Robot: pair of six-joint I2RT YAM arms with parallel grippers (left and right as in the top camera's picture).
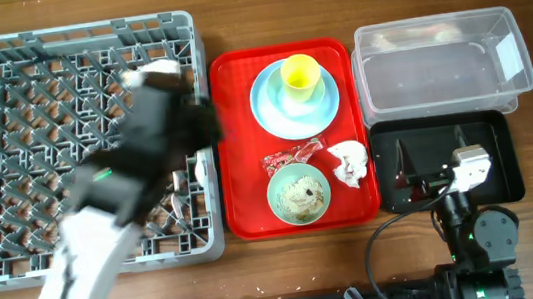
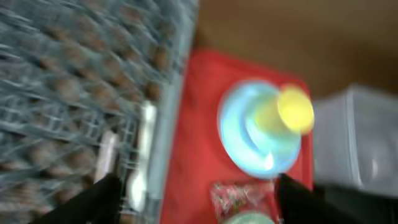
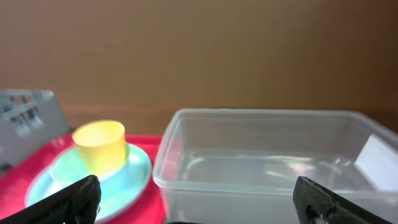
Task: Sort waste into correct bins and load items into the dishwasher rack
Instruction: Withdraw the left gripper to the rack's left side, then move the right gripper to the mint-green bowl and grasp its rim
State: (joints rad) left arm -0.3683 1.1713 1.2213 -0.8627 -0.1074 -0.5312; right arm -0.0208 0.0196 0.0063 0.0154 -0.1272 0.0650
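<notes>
The grey dishwasher rack (image 1: 5, 149) fills the left. My left gripper (image 1: 194, 128) hovers blurred over its right edge, open and holding nothing; in the left wrist view its gripper (image 2: 199, 205) spans the rack wall (image 2: 168, 124) and red tray. A blurred white piece (image 2: 147, 143) lies inside the rack by that wall. On the tray sit the blue plate (image 1: 277, 108) with the yellow cup (image 1: 299, 75), red wrapper (image 1: 292, 155), white napkin (image 1: 349, 163) and green bowl (image 1: 299, 193) holding food scraps. My right gripper (image 1: 430, 156) stands open over the black tray (image 1: 491, 134).
The red serving tray (image 1: 238, 122) lies between the rack and the bins. The clear tub (image 1: 441, 64) stands at the back right, seen close in the right wrist view as the tub (image 3: 267, 162). Bare wooden table runs along the front edge.
</notes>
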